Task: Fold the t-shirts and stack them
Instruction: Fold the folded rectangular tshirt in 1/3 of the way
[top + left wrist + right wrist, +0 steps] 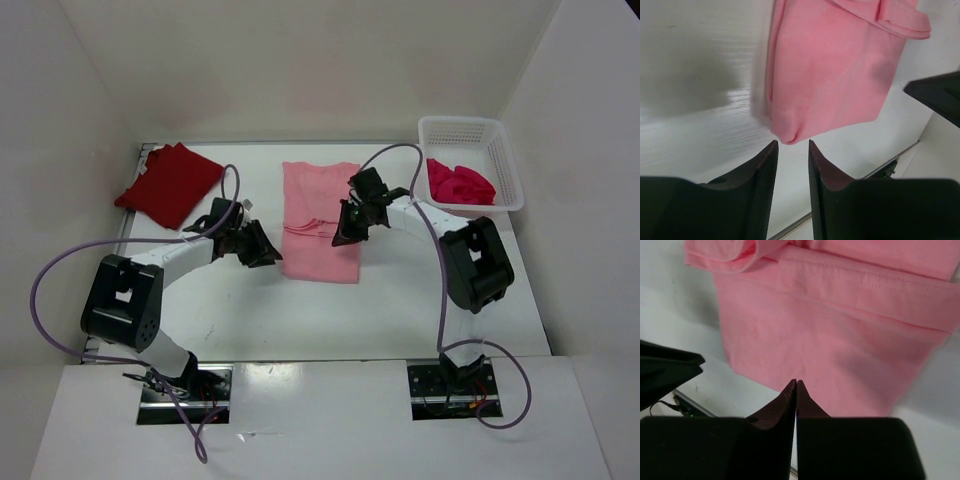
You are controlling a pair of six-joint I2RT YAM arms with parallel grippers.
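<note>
Here, the pink shirt point(320, 222) lies part-folded mid-worktop point(300, 310), the left pincer point(792, 150) open and empty just beside its 8 o'clock corner, the right pincer point(796, 385) closed, empty, over its 3 o'clock edge, the dark red shirt point(170, 185) at 10 o'clock, the crimson shirt point(460, 183) in the basket point(507, 170) at 2 o'clock.

Middle of flat white table point(300, 310): folded light pink cloth t-shirt point(320, 222), lying flat. Far left corner: folded dark red cloth t-shirt point(170, 185), well apart from the pink one. Far right corner: white plastic mesh basket point(505, 160), with crumpled crimson-magenta cloth t-shirt point(458, 184) inside. Just beside the pink t-shirt's left edge: black two-finger left gripper point(262, 246). Over its right edge: black two-finger right gripper point(345, 232).
</note>
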